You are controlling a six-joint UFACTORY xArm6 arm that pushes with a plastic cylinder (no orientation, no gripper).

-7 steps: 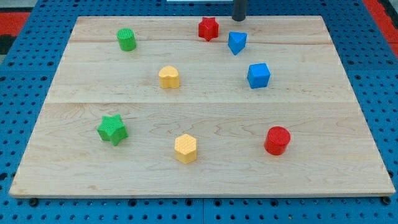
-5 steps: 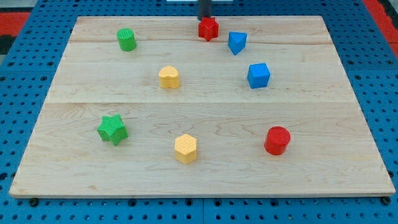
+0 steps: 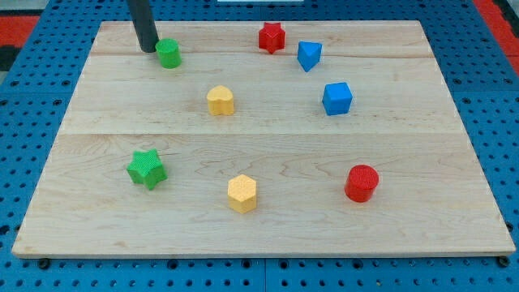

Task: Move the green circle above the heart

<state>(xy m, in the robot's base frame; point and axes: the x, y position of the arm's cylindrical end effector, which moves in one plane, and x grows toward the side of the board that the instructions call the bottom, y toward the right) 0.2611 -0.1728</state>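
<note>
The green circle [image 3: 169,53] stands near the board's top left. My tip [image 3: 148,49] is right beside it on its left, touching or nearly touching it. The yellow heart [image 3: 220,100] lies to the lower right of the green circle, nearer the middle of the board.
A red star [image 3: 272,37], a blue block [image 3: 308,55] and a blue cube [image 3: 336,98] sit at the top right. A green star [image 3: 147,169], a yellow hexagon [image 3: 242,193] and a red cylinder [image 3: 361,182] lie along the lower part of the wooden board [image 3: 422,146].
My tip has swept left along the top edge, from above the red star to the green circle's left side. The green circle has shifted slightly to the right.
</note>
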